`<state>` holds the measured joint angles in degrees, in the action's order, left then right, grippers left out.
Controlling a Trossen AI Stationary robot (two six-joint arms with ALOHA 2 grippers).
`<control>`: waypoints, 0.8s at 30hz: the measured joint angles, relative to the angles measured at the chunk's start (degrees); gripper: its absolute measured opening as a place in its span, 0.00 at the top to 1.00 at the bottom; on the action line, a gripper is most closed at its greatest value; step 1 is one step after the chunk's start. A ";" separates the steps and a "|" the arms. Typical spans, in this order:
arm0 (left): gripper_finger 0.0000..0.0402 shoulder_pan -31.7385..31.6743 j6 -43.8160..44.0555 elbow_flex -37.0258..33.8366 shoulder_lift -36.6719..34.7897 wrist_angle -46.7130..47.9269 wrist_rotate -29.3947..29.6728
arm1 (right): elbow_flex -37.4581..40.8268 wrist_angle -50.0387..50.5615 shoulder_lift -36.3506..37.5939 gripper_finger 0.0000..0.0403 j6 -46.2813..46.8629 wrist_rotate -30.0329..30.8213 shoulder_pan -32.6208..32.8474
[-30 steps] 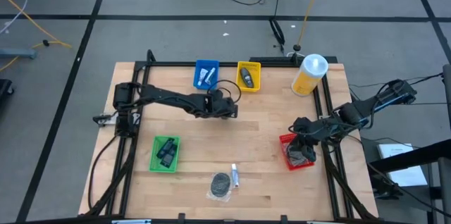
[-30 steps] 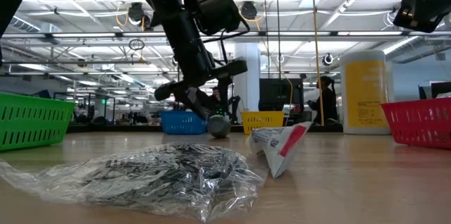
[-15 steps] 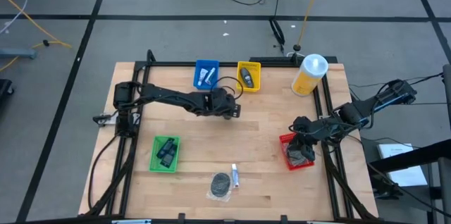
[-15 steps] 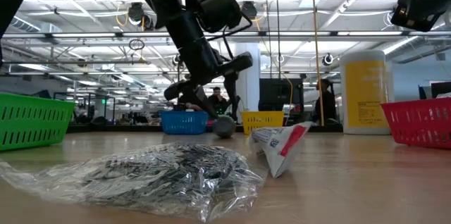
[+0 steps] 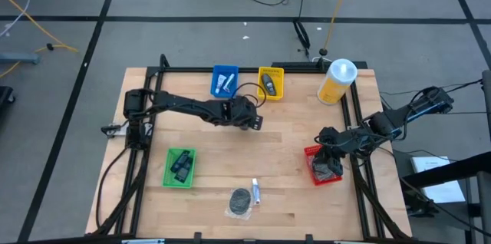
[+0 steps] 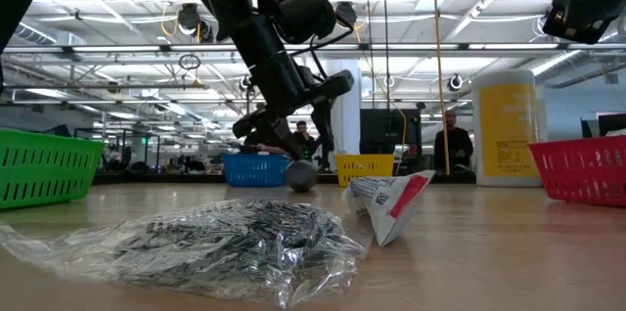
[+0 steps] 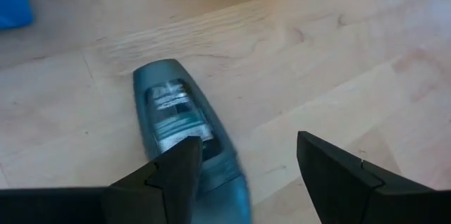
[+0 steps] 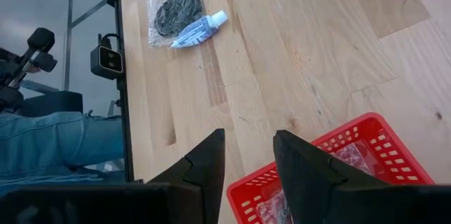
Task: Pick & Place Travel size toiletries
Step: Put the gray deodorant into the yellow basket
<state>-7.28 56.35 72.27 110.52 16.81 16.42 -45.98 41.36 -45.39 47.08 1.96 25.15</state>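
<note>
Wooden planks make up the bench [image 5: 284,136], framed by black rails, with grey floor around it. Near the far right corner stands a yellow canister [image 5: 337,80] with a white lid. Along the far edge sit a blue bin [image 5: 224,81], holding white tubes, and just beside it a yellow bin [image 5: 270,83] with a dark item inside. A green bin [image 5: 180,167] lies toward the near left, a red bin [image 5: 323,165] at the right edge. Reaching in from the left edge, the left gripper [image 7: 243,160] hangs low over the bench's middle, fingers spread apart and empty, directly above a dark teal bottle [image 7: 180,122] lying on the wood. The right gripper [image 8: 248,155] hovers over the red bin, fingers a little apart, holding nothing. By the near edge, 1 travel size tube [image 8: 198,29] lies flat, touching a clear bag of dark material [image 8: 176,13].
</note>
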 joint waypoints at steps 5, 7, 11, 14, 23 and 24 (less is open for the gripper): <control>0.39 -0.76 -1.12 0.00 -0.02 0.05 -2.08 | 0.00 0.00 0.00 0.72 0.01 0.00 0.00; 0.34 -1.13 -1.21 0.00 -0.06 0.03 -3.56 | 0.00 0.00 0.00 0.72 0.01 0.00 0.00; 0.19 -1.94 -1.20 0.00 -0.09 0.11 -5.99 | 0.00 0.00 0.00 0.72 0.01 0.00 0.00; 0.10 -2.13 -0.50 0.00 -0.09 -0.11 -6.03 | 0.00 0.00 0.00 0.72 0.02 0.00 0.01; 0.03 -1.48 -0.16 0.00 -0.09 -0.27 -6.04 | 0.00 0.00 0.00 0.72 0.01 0.00 0.00; 0.04 -1.56 0.46 0.00 -0.09 0.21 -6.03 | 0.00 0.00 0.00 0.72 -0.03 0.00 0.00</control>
<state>-8.84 56.80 72.27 110.43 17.02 10.39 -45.98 41.36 -45.39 47.05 1.96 25.15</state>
